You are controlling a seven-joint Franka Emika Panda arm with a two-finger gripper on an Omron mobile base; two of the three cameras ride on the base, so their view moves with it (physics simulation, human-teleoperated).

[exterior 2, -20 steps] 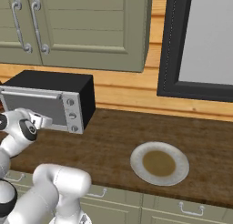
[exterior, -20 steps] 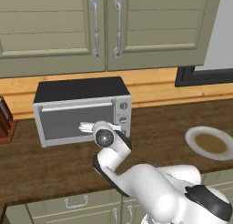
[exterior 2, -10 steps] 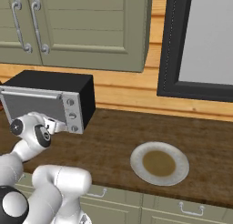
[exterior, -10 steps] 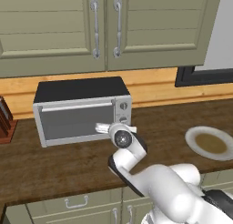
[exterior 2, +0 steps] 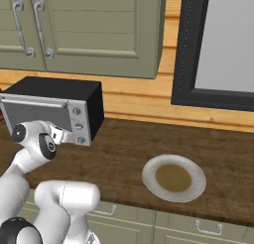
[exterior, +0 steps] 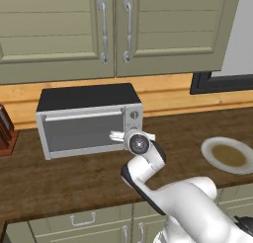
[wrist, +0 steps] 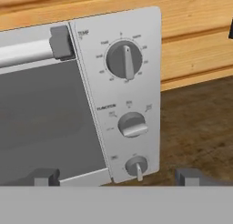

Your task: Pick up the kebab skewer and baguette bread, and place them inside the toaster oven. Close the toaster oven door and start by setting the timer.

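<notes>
Swung rightward since a second ago, the tool (wrist: 116,176) — jaws wide, holding nothing — faces the toaster oven (exterior: 89,119) knob panel; toaster oven door (exterior: 81,132) shut.

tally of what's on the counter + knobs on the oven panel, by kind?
toaster oven: 1
plate: 1
knife block: 1
panel knobs: 3
Total: 6
</notes>
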